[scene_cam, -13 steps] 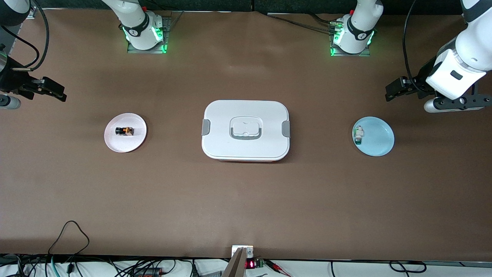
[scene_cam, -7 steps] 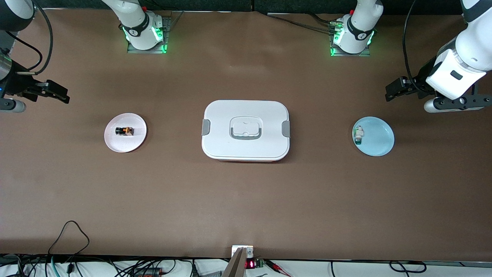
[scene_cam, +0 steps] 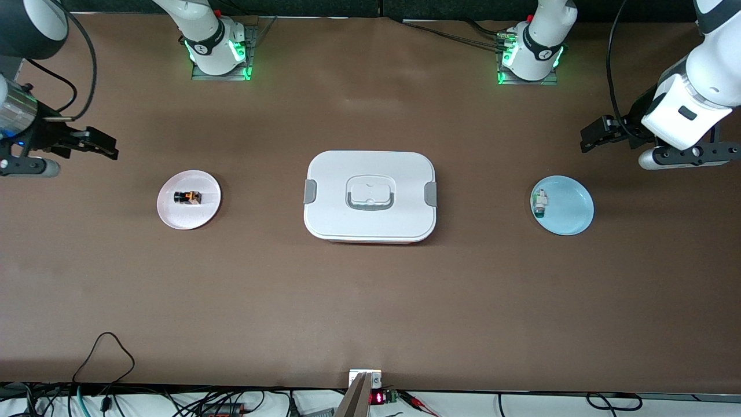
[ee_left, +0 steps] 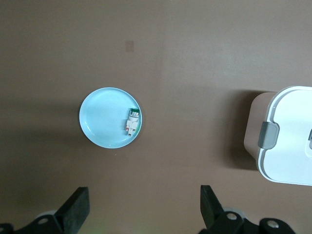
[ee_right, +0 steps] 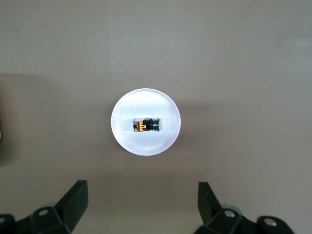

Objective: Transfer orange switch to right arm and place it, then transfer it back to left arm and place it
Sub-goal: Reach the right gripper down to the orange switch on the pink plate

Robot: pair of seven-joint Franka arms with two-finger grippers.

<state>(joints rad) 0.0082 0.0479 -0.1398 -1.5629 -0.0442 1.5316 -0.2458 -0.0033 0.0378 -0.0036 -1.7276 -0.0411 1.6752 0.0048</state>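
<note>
We see the tiny black orange-marked switch (scene_cam: 188, 197) lying on its side on a round white plate (scene_cam: 173, 217), long axis running along the table toward the big white latched box (scene_cam: 370, 196) at centre. The right gripper (scene_cam: 104, 146) hangs over bare table near that plate, fingers spread wide; the left gripper (scene_cam: 591, 139) waits open near a blue plate (scene_cam: 570, 214).

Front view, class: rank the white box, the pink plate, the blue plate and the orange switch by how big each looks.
1. white box
2. pink plate and blue plate: look alike, unranked
3. orange switch, lying on the pink plate
</note>
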